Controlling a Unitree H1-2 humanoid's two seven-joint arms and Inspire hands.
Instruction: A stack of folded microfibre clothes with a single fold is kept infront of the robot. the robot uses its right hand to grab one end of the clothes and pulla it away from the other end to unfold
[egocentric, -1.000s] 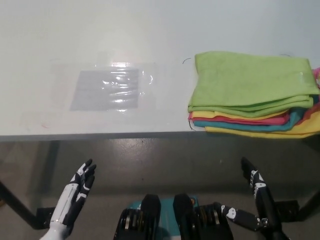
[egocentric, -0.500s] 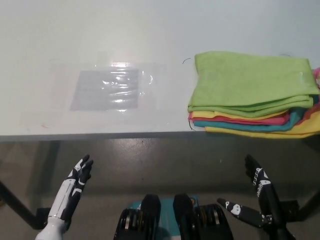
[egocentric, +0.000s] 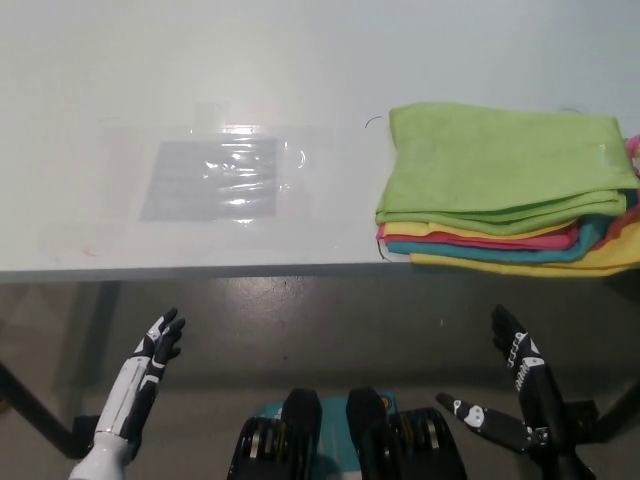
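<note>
Head view, read from left to right. At the lower left of the frame, the white left robot hand (egocentric: 152, 352) rests below the near edge of the table (egocentric: 200, 60), raised on its forearm with the fingers extended and slightly apart, holding nothing and touching nothing. On the table above it, left of centre, lies a flat, transparent plastic sheet (egocentric: 222, 178) showing bright glare, with a grey rectangle beneath it; it is well apart from both hands. The table's pale surface fills the upper half of the frame, and its front edge runs across the middle; below it, a dark floor (egocentric: 330, 320) is visible. At the upper right, the stack of folded microfibre cloths (egocentric: 505, 190) sits on the table near the front edge, reaching the right border of the frame: a green cloth (egocentric: 500, 155) lies on top, with yellow, pink, teal and further yellow layers showing at the folded edges beneath. At the lower right, the black right robot hand (egocentric: 512, 352) is below the table edge, under the stack and apart from it, fingers straight and pointing upward, thumb spread out to the left, empty. Nothing lies between this hand and the cloths other than the table edge.
</note>
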